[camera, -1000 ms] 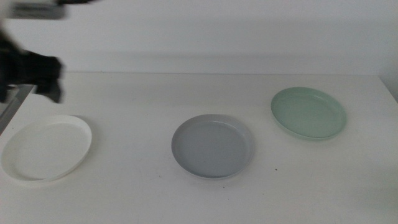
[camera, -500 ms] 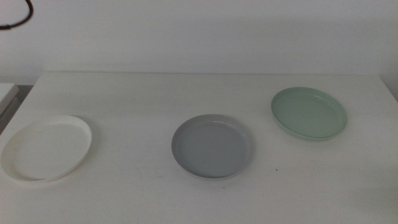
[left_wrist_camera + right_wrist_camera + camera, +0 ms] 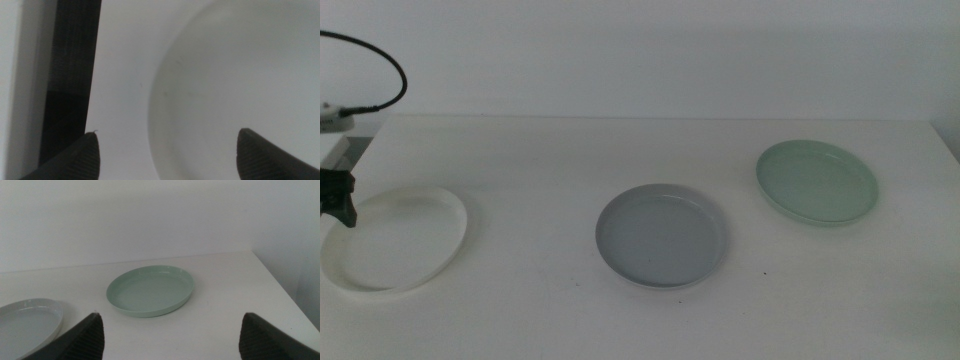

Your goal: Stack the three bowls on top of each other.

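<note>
Three shallow bowls lie apart on the white table: a white bowl (image 3: 395, 238) at the left, a grey bowl (image 3: 662, 235) in the middle and a mint green bowl (image 3: 817, 181) at the back right. My left gripper (image 3: 338, 196) hangs at the white bowl's far left rim. Its wrist view shows the left gripper (image 3: 167, 132) open, straddling the white bowl's (image 3: 240, 65) rim and holding nothing. The right gripper (image 3: 171, 315) is open and waits outside the middle view, facing the green bowl (image 3: 150, 290) with the grey bowl (image 3: 25, 320) at the side.
The table's left edge (image 3: 355, 150) runs close beside the white bowl, and a dark gap (image 3: 70, 75) shows past it. A black cable (image 3: 390, 62) loops over the back left corner. A pale wall stands behind the table.
The left arm was at the upper left a second ago, then left the view. Its gripper now shows lower, at the white bowl's left rim. The bowls have not moved.
</note>
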